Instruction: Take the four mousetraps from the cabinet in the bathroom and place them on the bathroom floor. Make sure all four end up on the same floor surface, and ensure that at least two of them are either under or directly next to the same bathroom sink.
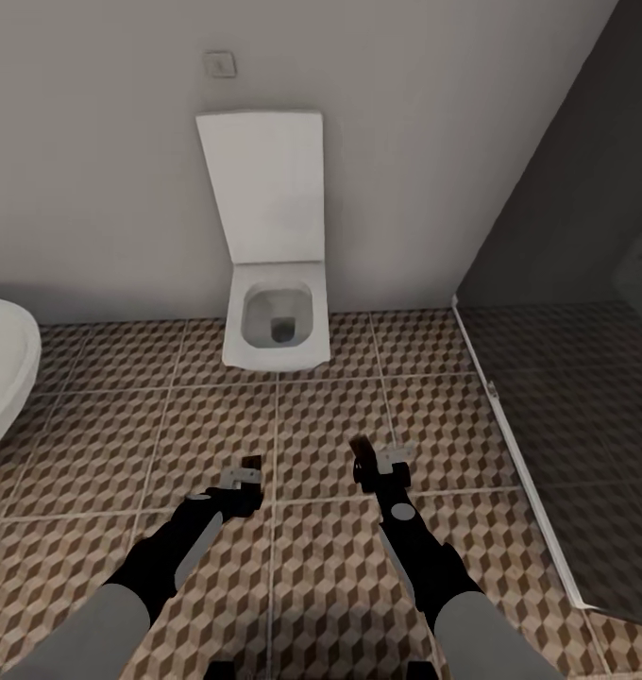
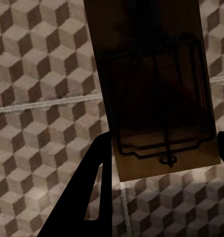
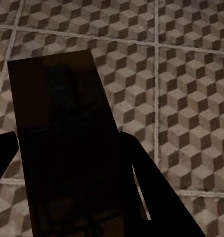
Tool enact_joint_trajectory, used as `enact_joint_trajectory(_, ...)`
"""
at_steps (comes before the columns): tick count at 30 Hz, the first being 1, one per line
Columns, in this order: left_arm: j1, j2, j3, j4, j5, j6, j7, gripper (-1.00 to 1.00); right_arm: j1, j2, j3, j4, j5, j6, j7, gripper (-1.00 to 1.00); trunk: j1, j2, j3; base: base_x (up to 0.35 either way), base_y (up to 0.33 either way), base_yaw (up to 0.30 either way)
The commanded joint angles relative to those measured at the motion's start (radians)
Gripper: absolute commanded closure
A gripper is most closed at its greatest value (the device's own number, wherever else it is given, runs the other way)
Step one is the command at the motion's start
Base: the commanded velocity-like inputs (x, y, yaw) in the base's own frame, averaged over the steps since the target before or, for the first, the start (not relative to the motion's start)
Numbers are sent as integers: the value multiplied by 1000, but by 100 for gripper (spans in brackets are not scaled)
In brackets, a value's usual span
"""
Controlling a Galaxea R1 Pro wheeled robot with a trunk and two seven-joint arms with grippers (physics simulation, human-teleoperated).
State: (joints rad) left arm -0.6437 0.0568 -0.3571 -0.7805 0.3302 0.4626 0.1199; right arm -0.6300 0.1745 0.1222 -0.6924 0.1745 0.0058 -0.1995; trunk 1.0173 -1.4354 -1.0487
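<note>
The left gripper is clamped on a flat rectangular brown wooden mousetrap with a dark wire frame, one black finger pressed to each long edge. The right gripper pinches a second, shadowed brown mousetrap board the same way. Both traps hang above the cube-patterned brown, beige and white tiled floor, not touching it. From where I stand, the two black arms reach out low over the tiles, well short of the white wall-hung toilet with its lid raised. A white basin's edge sits off to the toilet's left, and a dark smoked-glass shower enclosure stands to its right.
</note>
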Motion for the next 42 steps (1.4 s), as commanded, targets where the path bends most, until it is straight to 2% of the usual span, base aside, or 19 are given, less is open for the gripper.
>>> enact_joint_trajectory(1, -1, 1, -6, -2, 9, 4, 9, 100, 0, 0, 2, 1, 6, 0, -7, 100, 4, -8, -5, 0, 0, 0)
enact_joint_trajectory(27, -1, -6, -6, -9, 9, 3, 9, 100, 0, 0, 3, 1, 7, -1, -7, 100, 104, -190, -128, 0, 0, 0)
enact_joint_trajectory(36, -1, -1, -8, -177, 9, 8, 10, 100, 0, 0, 15, -18, 10, -4, -8, 100, 138, -253, -170, 0, 0, 0)
enact_joint_trajectory(42, -1, 1, -8, -220, 9, 8, 10, 100, 0, 0, 64, -63, 10, -3, -8, 100, 161, -295, -198, 0, 0, 0)
